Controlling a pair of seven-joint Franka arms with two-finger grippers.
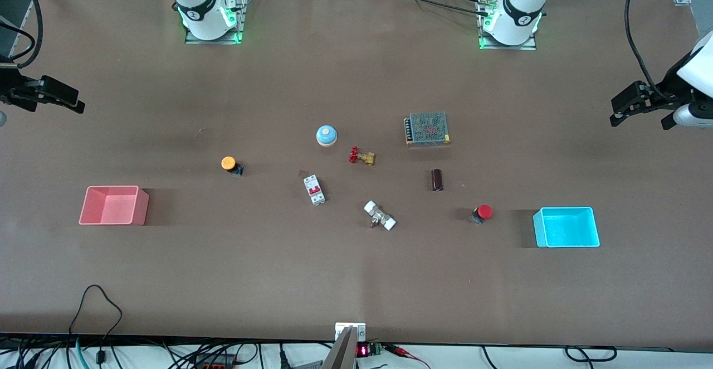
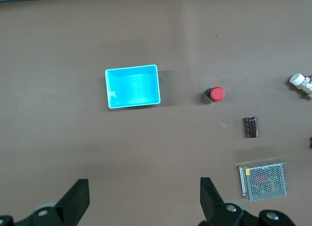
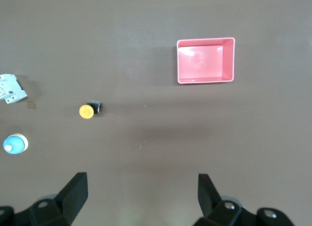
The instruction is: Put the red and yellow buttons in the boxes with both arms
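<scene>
The red button (image 1: 482,212) lies on the table beside the cyan box (image 1: 566,227), toward the left arm's end; both show in the left wrist view, the button (image 2: 215,94) and the box (image 2: 132,87). The yellow button (image 1: 230,164) lies near the pink box (image 1: 114,205), toward the right arm's end; both show in the right wrist view, the button (image 3: 87,110) and the box (image 3: 204,60). My left gripper (image 1: 614,113) (image 2: 145,182) is open and empty, high over its table end. My right gripper (image 1: 75,101) (image 3: 142,176) is open and empty, high over its end.
Between the buttons lie a light-blue dome (image 1: 327,135), a brass valve with a red handwheel (image 1: 361,156), a white circuit breaker (image 1: 314,189), a white-capped fitting (image 1: 380,215), a dark cylinder (image 1: 437,180) and a mesh power supply (image 1: 427,129).
</scene>
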